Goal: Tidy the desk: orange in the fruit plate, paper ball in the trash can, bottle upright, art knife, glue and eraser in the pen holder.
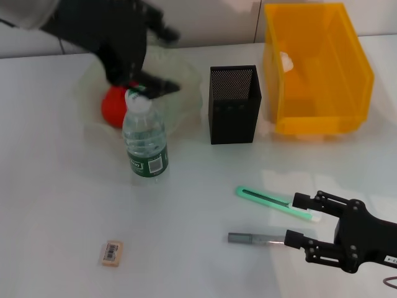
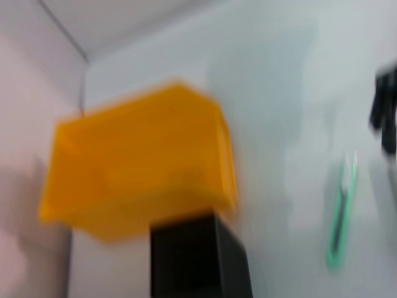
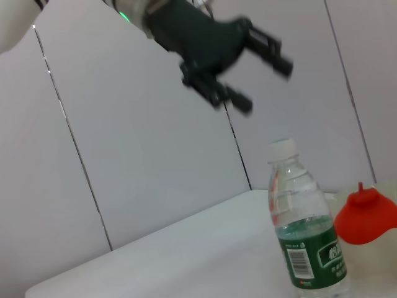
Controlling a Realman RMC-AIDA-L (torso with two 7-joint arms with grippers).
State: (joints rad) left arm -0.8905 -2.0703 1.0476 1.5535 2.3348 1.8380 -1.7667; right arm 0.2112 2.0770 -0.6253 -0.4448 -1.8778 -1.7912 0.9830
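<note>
Resting low over the white surface (image 1: 56,186), the right gripper (image 1: 296,220) has fingers spread, with the grey glue stick (image 1: 251,238) and green art knife (image 1: 273,202) just beside its fingertips. Farther off, the clear plastic bottle (image 1: 144,139) stands upright. Beyond, the left gripper (image 1: 164,62), fingers spread, hovers above the orange (image 1: 113,107) in the translucent fruit plate (image 1: 186,99).

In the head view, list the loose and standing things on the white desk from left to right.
Small tan eraser → clear plastic water bottle with green label → black mesh pen holder → yellow plastic bin.
</note>
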